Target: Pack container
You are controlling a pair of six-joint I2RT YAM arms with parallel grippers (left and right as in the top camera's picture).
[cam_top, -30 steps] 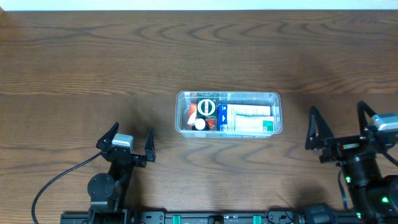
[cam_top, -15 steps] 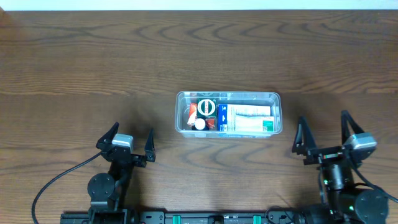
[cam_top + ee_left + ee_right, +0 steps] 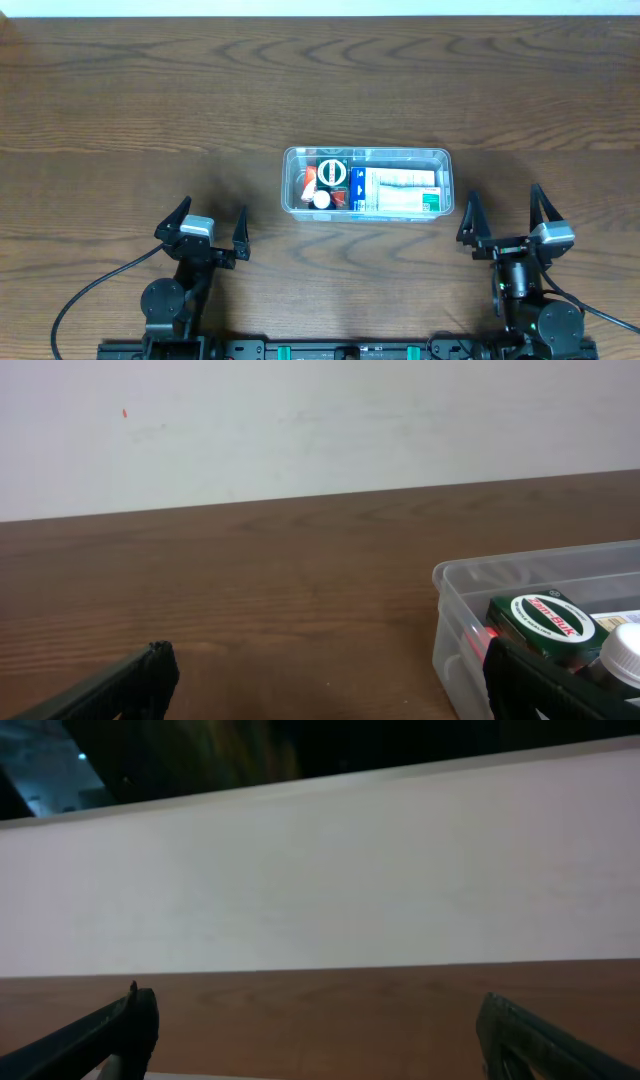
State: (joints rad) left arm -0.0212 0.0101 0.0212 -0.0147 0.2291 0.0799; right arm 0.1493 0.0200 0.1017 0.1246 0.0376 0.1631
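The clear plastic container (image 3: 447, 180) sits mid-table, holding a green round-label box (image 3: 332, 173), a white and blue box (image 3: 398, 190), a white cap and a red item. Its left corner shows in the left wrist view (image 3: 455, 620), with the green box (image 3: 545, 622) inside. My left gripper (image 3: 209, 226) is open and empty, below and to the left of the container; its fingertips frame bare wood in the left wrist view (image 3: 325, 675). My right gripper (image 3: 508, 212) is open and empty, just right of the container's right end. The right wrist view (image 3: 315, 1020) shows table, wall and a dark background above the wall.
Dark brown wood table (image 3: 150, 100) runs all round the container. A white wall (image 3: 300, 420) stands beyond the table's far edge. A black cable (image 3: 80, 295) loops at the left arm's base.
My right arm has drawn back and leftward along the front edge, from the far right to just right of the container's right end. The left arm and container have not moved.
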